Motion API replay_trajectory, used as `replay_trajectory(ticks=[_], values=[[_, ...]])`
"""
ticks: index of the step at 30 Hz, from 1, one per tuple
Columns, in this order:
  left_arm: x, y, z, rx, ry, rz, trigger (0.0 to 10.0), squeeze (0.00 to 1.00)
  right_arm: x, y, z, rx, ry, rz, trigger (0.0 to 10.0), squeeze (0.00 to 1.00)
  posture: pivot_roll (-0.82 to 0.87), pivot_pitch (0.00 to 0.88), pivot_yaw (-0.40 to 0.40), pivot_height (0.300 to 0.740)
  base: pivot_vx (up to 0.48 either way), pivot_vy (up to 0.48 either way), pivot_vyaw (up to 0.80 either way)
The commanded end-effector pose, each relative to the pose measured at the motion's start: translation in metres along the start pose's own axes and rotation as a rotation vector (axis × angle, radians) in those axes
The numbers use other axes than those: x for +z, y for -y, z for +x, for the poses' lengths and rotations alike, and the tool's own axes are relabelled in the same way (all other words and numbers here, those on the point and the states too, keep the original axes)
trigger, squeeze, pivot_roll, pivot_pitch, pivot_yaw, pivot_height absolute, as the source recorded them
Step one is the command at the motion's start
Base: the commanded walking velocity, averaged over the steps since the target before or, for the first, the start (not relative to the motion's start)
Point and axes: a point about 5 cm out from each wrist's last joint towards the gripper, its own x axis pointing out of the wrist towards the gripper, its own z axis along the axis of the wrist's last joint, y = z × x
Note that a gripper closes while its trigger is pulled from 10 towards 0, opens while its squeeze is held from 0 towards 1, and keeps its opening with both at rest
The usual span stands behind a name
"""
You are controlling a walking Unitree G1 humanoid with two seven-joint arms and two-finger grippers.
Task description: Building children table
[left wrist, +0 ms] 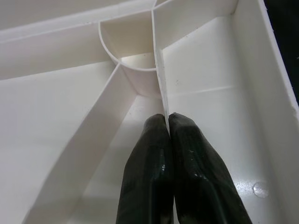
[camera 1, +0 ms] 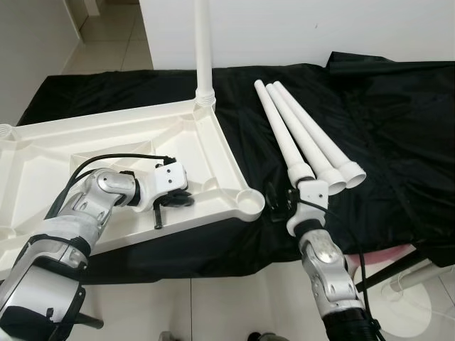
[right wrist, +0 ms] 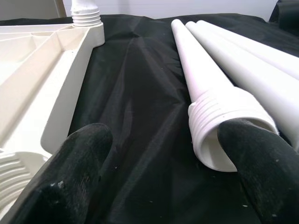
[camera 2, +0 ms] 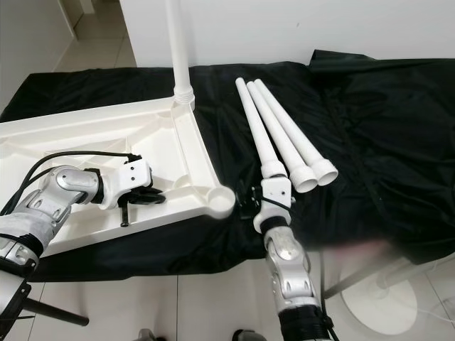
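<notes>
At the bottom centre of the head view the right gripper [right wrist: 163, 154] is seen with its fingers spread apart, one finger [right wrist: 70, 172] over the black cloth [camera 1: 398, 135] and the other finger [right wrist: 261, 168] against the threaded open end of the nearest table leg [camera 1: 284, 138], so the leg's end sits partly between the fingers but is not yet clasped. At the lower left the left gripper [left wrist: 170, 163] is pressed together, pinching a thin rib of the upside-down white tabletop [camera 1: 43, 153], and the top is judged to be steadied by it. Just left of the right gripper, at the tabletop's near right corner, an open round socket [camera 1: 249, 202] is seen; the leg is judged to be meant for it. Two more legs [camera 1: 313, 131] lie side by side and touching the nearest one, running toward the upper centre of the frame. At the far corner of the tabletop, upper centre, one leg [camera 1: 204, 46] is already stood upright in its socket. A slip could follow if the fingers are closed on the ribbed, tapered end only, since a long leg held at its tip could droop or twist. The neighbouring legs could be rolled away across the smooth cloth if nudged. The threads could be crossed if the leg is brought tilted to the socket, and the tabletop could be shifted if the rib is released.
</notes>
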Motion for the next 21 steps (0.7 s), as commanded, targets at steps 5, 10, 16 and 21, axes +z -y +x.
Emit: replay_trajectory(ticks=[5,10,16,21], values=[[0.004,0.002,0.013,0.114,0.057,-0.047,10.0,1.0,-0.002,-0.002,0.0,0.0,0.0,0.003,10.0,0.0,-0.08,0.102,0.039,0.74,0.0,0.0,0.0],[0.014,-0.004,0.01,0.188,0.122,-0.042,10.0,1.0,0.0,0.001,0.0,-0.041,0.02,-0.004,10.0,0.0,-0.08,0.103,0.04,0.74,0.0,0.0,0.0],[0.02,-0.01,0.004,0.237,0.163,-0.044,10.0,1.0,0.001,0.004,-0.001,-0.069,0.035,-0.006,10.0,0.0,-0.08,0.103,0.041,0.74,0.0,0.0,0.0],[0.03,-0.019,-0.008,0.324,0.257,-0.117,10.0,0.0,0.007,0.011,-0.003,-0.15,0.07,-0.004,10.0,0.0,-0.08,0.104,0.035,0.74,0.0,0.0,0.0]])
